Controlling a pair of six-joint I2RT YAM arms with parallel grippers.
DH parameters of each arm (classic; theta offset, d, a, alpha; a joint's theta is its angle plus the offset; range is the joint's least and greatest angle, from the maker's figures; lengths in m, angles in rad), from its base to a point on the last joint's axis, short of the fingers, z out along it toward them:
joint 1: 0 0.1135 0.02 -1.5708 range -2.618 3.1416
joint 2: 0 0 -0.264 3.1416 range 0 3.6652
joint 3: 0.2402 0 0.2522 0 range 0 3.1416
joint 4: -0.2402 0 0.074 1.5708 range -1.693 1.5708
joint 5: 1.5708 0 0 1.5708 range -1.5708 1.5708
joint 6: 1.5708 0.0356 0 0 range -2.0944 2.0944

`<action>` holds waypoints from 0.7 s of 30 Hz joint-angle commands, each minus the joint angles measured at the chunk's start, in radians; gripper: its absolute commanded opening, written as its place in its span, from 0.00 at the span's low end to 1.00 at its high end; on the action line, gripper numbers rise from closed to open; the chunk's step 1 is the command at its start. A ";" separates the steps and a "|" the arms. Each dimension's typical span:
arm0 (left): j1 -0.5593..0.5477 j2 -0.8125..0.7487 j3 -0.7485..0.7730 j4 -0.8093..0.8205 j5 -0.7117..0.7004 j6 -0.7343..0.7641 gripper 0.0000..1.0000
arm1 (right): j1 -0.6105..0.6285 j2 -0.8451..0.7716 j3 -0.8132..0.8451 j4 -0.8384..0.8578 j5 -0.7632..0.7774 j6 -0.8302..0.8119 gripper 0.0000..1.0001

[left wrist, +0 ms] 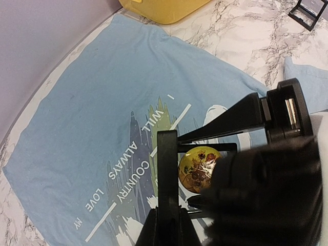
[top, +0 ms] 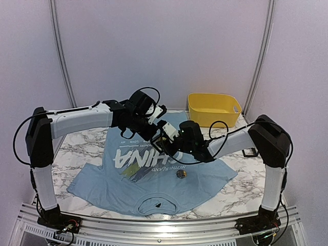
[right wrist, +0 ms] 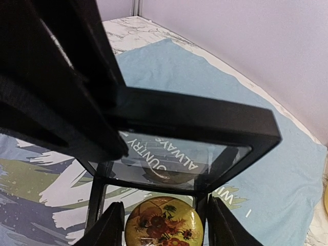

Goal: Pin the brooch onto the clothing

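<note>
Above the T-shirt, left gripper clamped on black frame case (hinged open), right gripper with jaws half-spread astride round sunflower brooch, slim gap visible.

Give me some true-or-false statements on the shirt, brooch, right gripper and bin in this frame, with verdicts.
1. The shirt lies spread on the marble table. True.
2. The brooch is already pinned to the shirt. False: it sits in the open black case, above the shirt.
3. The right gripper has one finger on each side of the brooch. True.
4. The bin is red. False: it is yellow.
5. The brooch is plain silver. False: it is yellow with painted flowers.
</note>
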 commanded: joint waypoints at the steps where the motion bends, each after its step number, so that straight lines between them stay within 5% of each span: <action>1: -0.005 -0.005 0.023 0.001 0.008 -0.009 0.00 | 0.003 0.003 0.015 -0.060 0.023 0.006 0.46; 6: -0.005 -0.004 0.018 0.000 0.000 -0.008 0.00 | 0.000 -0.012 0.012 -0.073 0.031 0.010 0.36; 21: -0.002 0.035 0.000 -0.010 -0.070 -0.011 0.00 | -0.003 -0.094 0.015 -0.089 -0.024 0.047 0.32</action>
